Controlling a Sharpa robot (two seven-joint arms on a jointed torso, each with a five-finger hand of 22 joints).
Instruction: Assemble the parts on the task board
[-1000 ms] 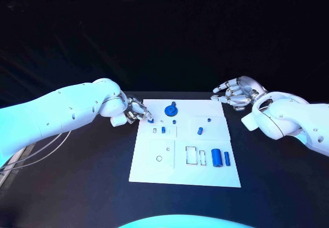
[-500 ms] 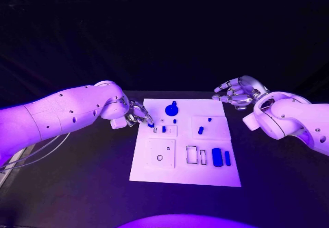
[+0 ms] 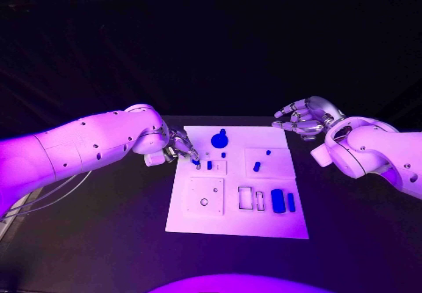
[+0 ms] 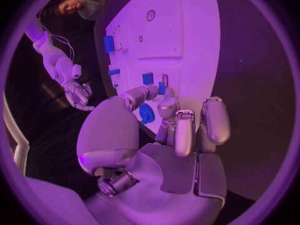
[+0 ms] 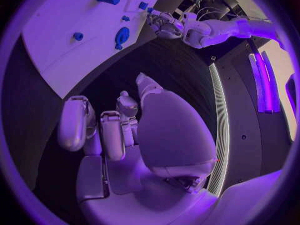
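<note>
Task board (image 3: pixel 230 220), white and rectangular, carries small blue parts (image 3: pixel 278 201)

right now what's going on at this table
A two-armed robot is assembling small blue parts on a white task board lying on a black table. Its left hand is at the board's far left edge, fingertips down by a small blue part; whether it grips it is unclear. The right hand hovers off the board's far right corner, fingers curled, holding nothing. Other blue parts sit across the board.
</note>
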